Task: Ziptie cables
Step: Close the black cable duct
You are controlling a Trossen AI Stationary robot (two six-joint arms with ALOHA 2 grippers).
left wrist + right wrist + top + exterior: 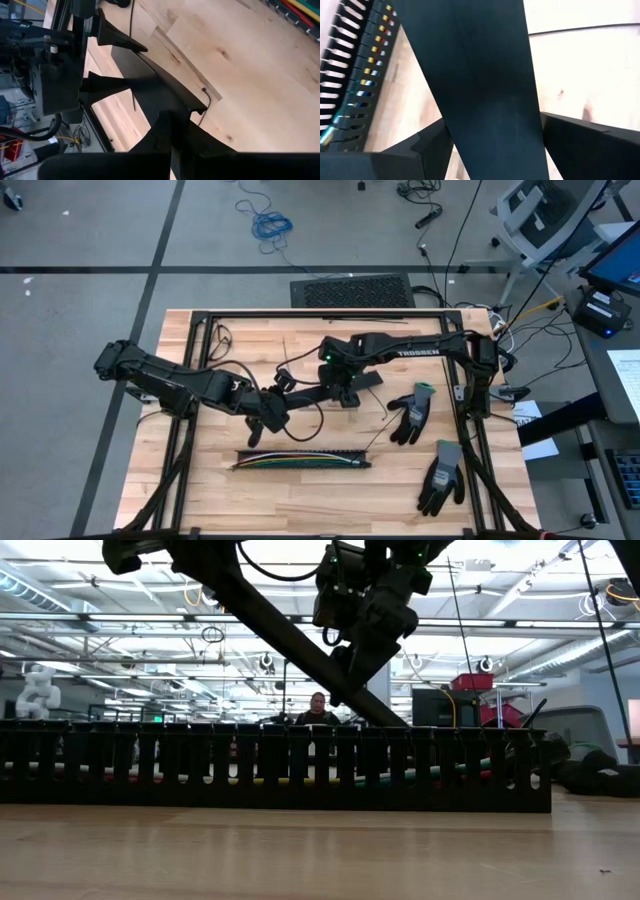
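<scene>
Seen from above: left hand (268,418) near the middle of the wooden desk (200,480), pressed together on one end of a flat black strip (320,392). Right hand (347,392) just beyond, over the same strip. Cables (290,460) lying in a black slotted duct (352,465) towards the front of the desk, apart from both hands. Two grey-and-black gloves (412,412) out to the right.

From desk height: duct (270,770) across the foreground, cables (400,778) glimpsed through its slots. Strip (280,635) slanting down behind it, right hand (352,668) above. A person (318,708) far back in the room.

From the left wrist: left hand (172,145) pinching the strip (155,85); right hand (112,62) farther along, astride it. Cables (300,7) at the picture's corner.

From the right wrist: fingers (590,145) spread wide, one at each edge of the strip (480,90). Duct (350,75) and cables (372,60) on the desk beneath.
</scene>
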